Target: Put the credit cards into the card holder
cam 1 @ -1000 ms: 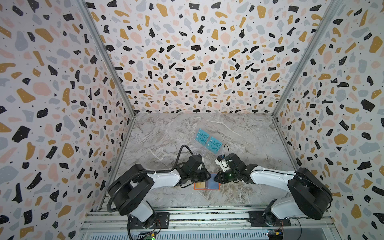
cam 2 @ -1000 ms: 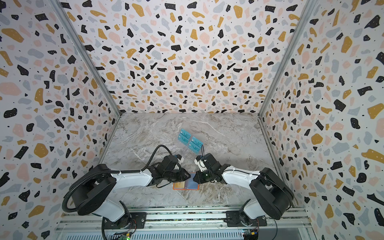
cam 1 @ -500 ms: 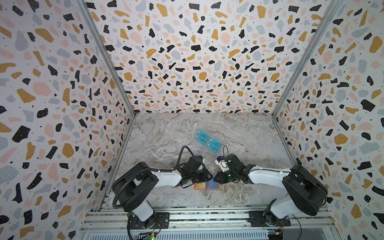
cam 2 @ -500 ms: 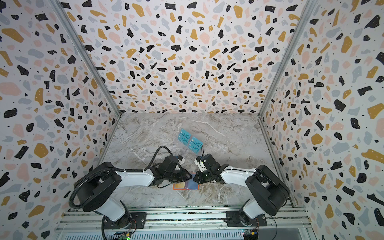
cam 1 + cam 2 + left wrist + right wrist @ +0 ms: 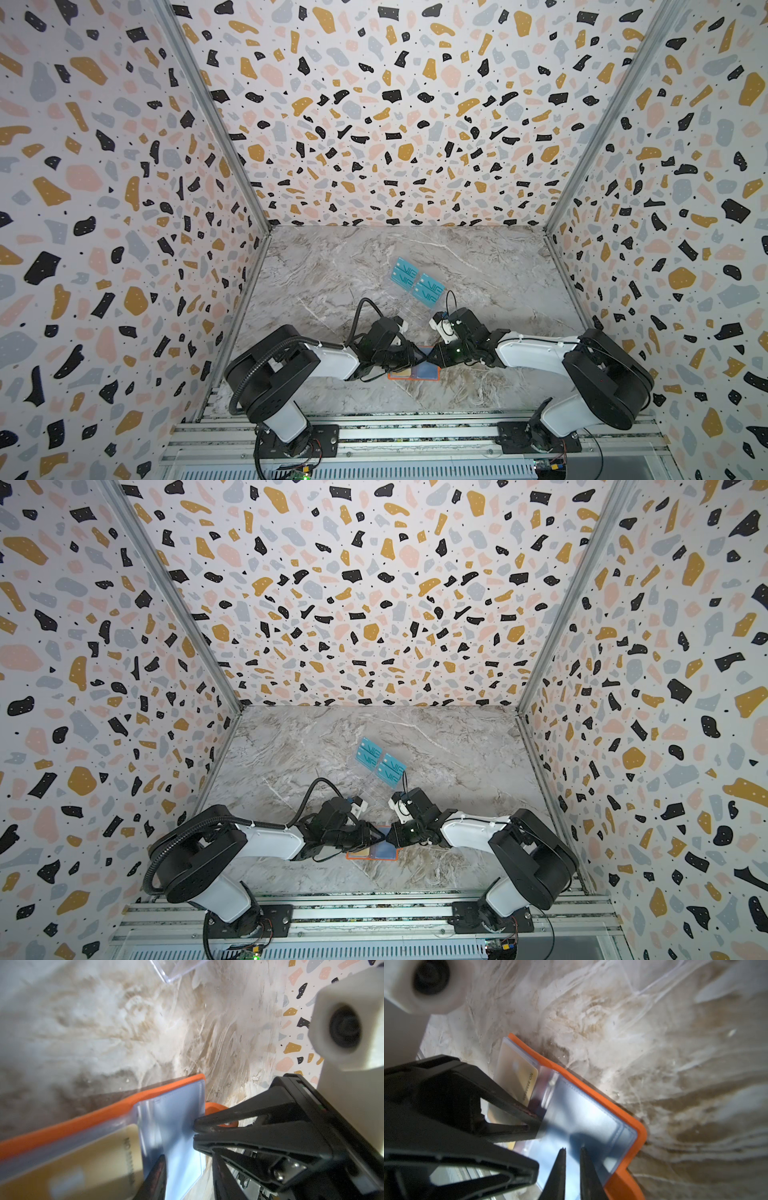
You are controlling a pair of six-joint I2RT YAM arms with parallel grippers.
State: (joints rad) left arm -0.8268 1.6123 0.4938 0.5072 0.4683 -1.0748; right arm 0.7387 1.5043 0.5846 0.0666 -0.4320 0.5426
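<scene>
Orange booklet card holder lies open between my grippers: right gripper slightly open at its clear sleeve, left gripper part-open astride it.

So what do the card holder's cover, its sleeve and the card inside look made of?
Card holder cover: orange, matt and soft-looking, probably silicone or faux leather, since its rim curves smoothly at the fold. Clear sleeve: thin, glossy, flexible plastic. It shows glare and a seam line near the edge. Gold card: apparently stiff plastic with a satin gold face and dark printed digits.
</scene>
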